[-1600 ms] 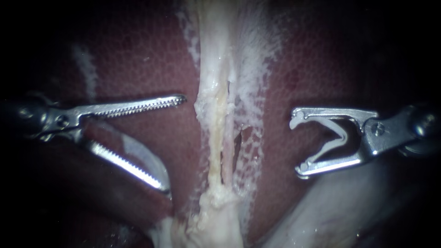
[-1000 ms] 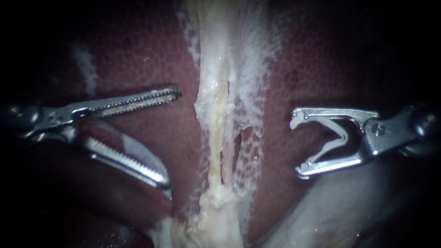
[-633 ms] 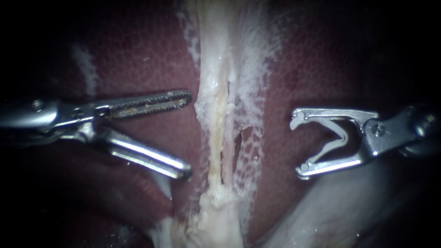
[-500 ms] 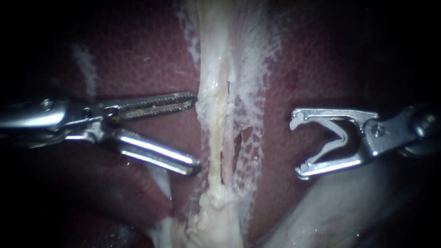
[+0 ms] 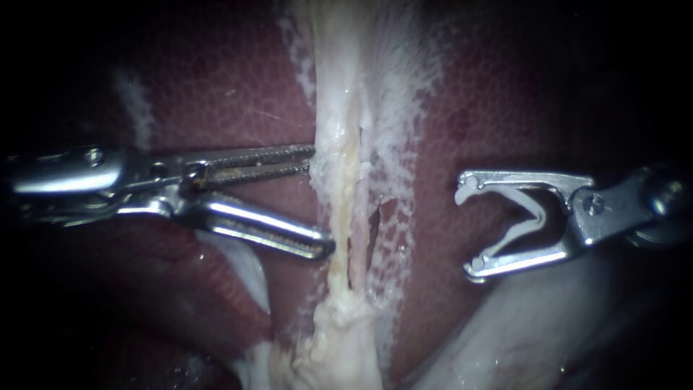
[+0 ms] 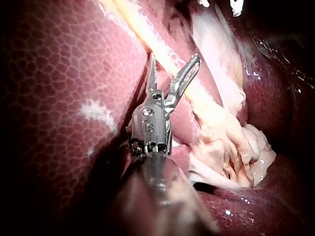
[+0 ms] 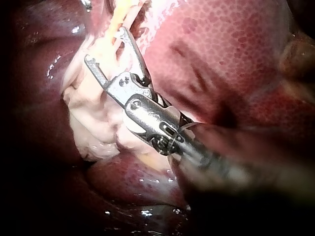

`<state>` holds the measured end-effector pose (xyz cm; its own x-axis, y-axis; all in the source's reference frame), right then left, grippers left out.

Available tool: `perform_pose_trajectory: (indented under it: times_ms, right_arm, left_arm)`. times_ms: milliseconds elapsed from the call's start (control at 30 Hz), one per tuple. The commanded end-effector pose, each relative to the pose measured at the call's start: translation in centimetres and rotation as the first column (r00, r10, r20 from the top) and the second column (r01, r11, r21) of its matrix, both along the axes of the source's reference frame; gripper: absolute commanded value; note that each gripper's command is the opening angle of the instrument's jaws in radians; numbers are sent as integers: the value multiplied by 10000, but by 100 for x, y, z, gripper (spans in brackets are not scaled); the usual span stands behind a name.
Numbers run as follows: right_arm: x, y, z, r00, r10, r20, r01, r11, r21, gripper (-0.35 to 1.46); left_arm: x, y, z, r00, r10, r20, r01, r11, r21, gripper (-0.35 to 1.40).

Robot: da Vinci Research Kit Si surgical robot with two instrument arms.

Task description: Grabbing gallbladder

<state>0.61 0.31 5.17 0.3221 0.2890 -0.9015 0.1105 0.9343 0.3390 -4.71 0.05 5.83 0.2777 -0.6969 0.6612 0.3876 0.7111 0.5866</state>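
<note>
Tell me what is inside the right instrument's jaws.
A white V-shaped clip sits between the jaws of the right instrument, touching both, its mouth open. Through its gap the liver shows. Tissue under the lower jaw is covered.

The left instrument [image 5: 323, 201] spreads its claw, both tips touching the pale strand [image 5: 338, 188] on the liver [image 5: 238, 94]. The right instrument [image 5: 467, 230], well apart, holds a white clip [image 5: 538, 213] in its claw

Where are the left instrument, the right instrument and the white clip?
left instrument [image 5: 321, 201], endoscope view, midway between its open jaw tips.
right instrument [image 5: 468, 230], endoscope view, midway between its jaw tips.
white clip [image 5: 535, 214], endoscope view, on its bend, seated between the right instrument's jaws.
</note>
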Motion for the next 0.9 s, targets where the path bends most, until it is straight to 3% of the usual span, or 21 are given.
perform_pose_trajectory:
  times_ms: [33, 233, 300, 600, 900]
  right_arm:
    - [0, 0, 0, 10000, 1, 1, -1, 10000, 1, 60]
    - [0, 0, 0, 10000, 1, 1, -1, 10000, 1, 60]
    - [0, 0, 0, 10000, 1, 1, -1, 10000, 1, 60]
    - [0, 0, 0, 10000, 1, 1, -1, 10000, 1, 60]
    - [0, 0, 0, 10000, 1, 1, -1, 10000, 1, 60]
  left_arm:
    - [1, 1, 1, 10000, -54, -35, 54, 10000, 58, 41]
    - [4, 2, 5, 9994, -286, -214, 293, 9991, 294, -5]
    - [6, 3, 6, 9991, -306, -303, 317, 9988, 368, -33]
    - [14, 5, 13, 9967, -515, -629, 561, 9956, 745, -35]
    - [14, 4, 12, 9955, -635, -701, 687, 9949, 741, -35]
